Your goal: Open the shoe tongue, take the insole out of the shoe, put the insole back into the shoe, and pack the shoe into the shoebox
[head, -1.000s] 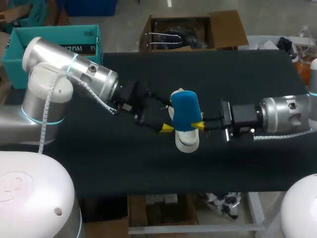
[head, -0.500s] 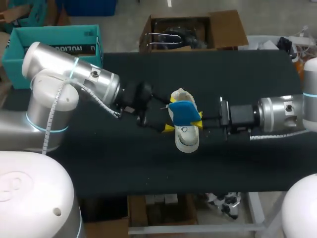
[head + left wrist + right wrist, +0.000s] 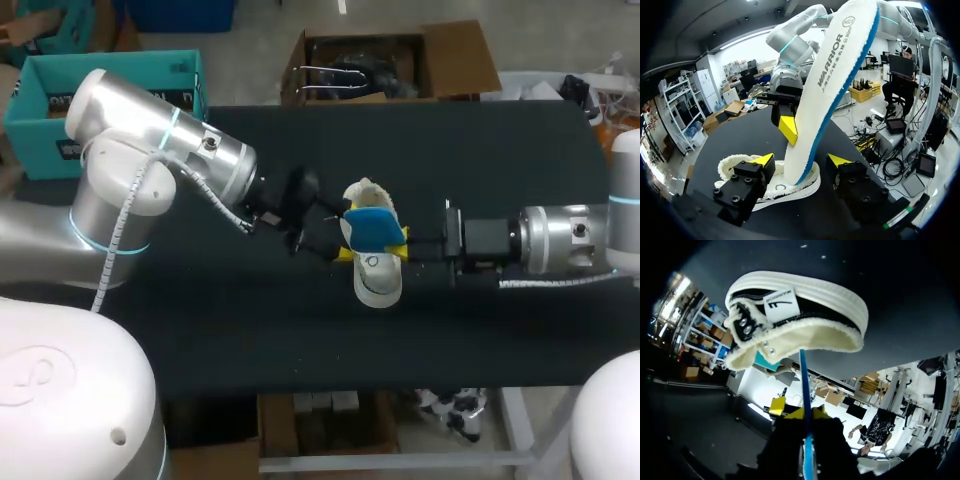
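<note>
A white fleece-lined shoe [image 3: 378, 282] lies in the middle of the black table. The blue-topped insole [image 3: 375, 226] stands slanted with its lower end inside the shoe. My right gripper [image 3: 405, 245] is shut on the insole's edge from the right. In the right wrist view the insole [image 3: 804, 385] runs edge-on out of the gripper [image 3: 805, 415] toward the shoe [image 3: 800, 315]. My left gripper [image 3: 338, 250] is at the shoe's left side. In the left wrist view it [image 3: 800, 160] stands open, its yellow tips either side of the insole's [image 3: 830, 85] foot and the shoe [image 3: 785, 187].
The black table top [image 3: 250, 340] stretches bare to the left, right and front of the shoe. Both arms lie low over it, meeting at the middle.
The right gripper has lowered the insole from a flatter slant above the shoe down into it. The left arm has moved in toward the shoe, and its fingers have come closer together.
</note>
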Robot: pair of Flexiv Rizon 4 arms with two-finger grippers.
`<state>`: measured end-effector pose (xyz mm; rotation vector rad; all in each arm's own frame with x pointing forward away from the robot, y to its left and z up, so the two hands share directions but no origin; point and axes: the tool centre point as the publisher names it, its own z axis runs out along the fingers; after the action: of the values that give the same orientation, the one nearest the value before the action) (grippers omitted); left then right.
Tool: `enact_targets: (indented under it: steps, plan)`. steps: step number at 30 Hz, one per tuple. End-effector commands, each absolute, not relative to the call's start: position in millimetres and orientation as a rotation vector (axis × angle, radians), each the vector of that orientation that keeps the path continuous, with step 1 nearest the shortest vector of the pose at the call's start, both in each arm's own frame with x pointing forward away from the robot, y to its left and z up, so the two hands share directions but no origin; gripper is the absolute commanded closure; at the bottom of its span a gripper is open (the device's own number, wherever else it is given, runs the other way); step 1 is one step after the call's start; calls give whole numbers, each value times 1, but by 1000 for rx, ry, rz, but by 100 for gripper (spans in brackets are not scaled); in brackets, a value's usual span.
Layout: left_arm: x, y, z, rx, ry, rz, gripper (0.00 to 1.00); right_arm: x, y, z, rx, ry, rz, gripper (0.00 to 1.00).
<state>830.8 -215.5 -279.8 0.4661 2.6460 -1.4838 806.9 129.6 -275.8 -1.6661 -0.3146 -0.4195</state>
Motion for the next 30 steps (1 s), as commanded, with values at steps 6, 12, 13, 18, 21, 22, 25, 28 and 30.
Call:
enact_targets:
  steps: [6, 12, 13, 18, 21, 22, 25, 28, 30]
  plan:
    - [835, -228, -290, 467, 2640, -1478, 77, 811, 132, -278, -1661, -313, -420, 100]
    - [837, -232, -293, 485, 2636, -1433, 100, 812, 132, -278, -1660, -309, -417, 100]
    - [836, -232, -294, 497, 2629, -1417, 100, 812, 132, -278, -1660, -310, -416, 100]
    - [837, -234, -298, 558, 2589, -1322, 100, 806, 131, -273, -1688, -304, -417, 29]
    - [837, -233, -300, 598, 2568, -1298, 100, 800, 129, -270, -1712, -303, -428, 25]
    - [838, -233, -301, 616, 2555, -1275, 100, 797, 129, -268, -1723, -301, -434, 30]
    - [842, -233, -305, 670, 2538, -1218, 100, 793, 129, -265, -1747, -288, -444, 40]
    - [846, -232, -308, 731, 2533, -1186, 100, 792, 131, -267, -1769, -271, -449, 51]
    - [847, -232, -310, 762, 2533, -1165, 100, 793, 132, -270, -1779, -261, -446, 53]
